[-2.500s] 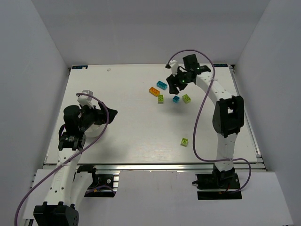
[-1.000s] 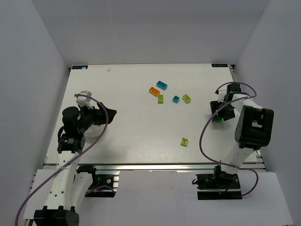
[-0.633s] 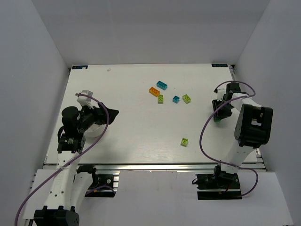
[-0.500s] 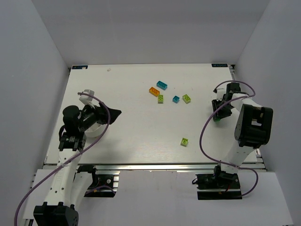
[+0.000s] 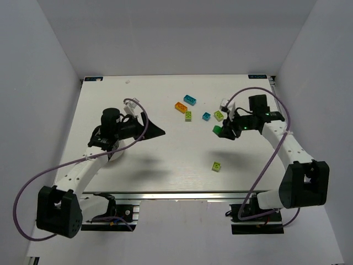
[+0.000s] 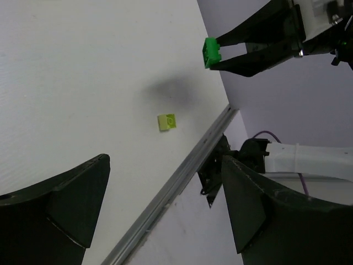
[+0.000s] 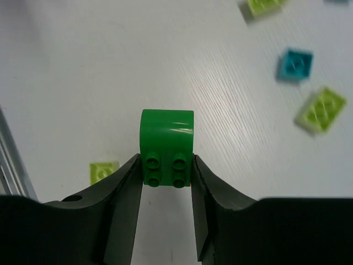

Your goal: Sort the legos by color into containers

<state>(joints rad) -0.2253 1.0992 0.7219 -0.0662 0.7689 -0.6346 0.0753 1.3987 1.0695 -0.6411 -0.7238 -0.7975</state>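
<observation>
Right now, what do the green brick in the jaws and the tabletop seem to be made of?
The green brick looks like glossy moulded plastic: a bright highlight on its face, crisp round studs. The tabletop seems a matte white board, perhaps laminate, with fine streaks like grain.

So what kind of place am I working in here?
Probably a lab robot test cell: a bare white table boxed in by plain walls, an aluminium rail along its near edge, loose lego bricks, and a green brick in the right fingers.
</observation>
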